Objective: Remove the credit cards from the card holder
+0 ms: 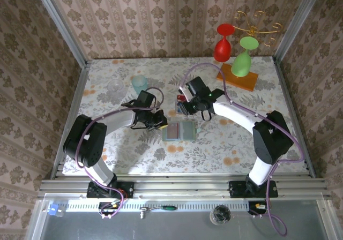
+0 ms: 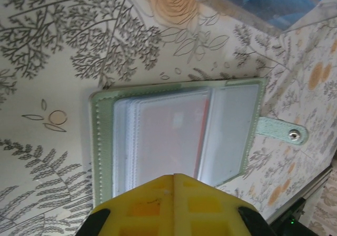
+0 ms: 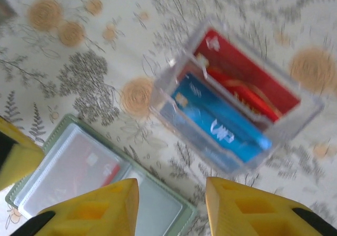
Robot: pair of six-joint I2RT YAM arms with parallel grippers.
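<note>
Lying open and flat on the floral surface (image 1: 136,154), the grey-green card holder (image 2: 105,141) shows a red credit card (image 2: 168,136) under its clear sleeve. The left fingers (image 2: 174,199) are pressed together with their tips at its edge. The right fingers (image 3: 116,204) are spread apart with nothing between them, above the card holder's edge and a clear box (image 3: 163,88) just beside it, which holds a blue card (image 3: 221,125) and red cards (image 3: 247,78).
</note>
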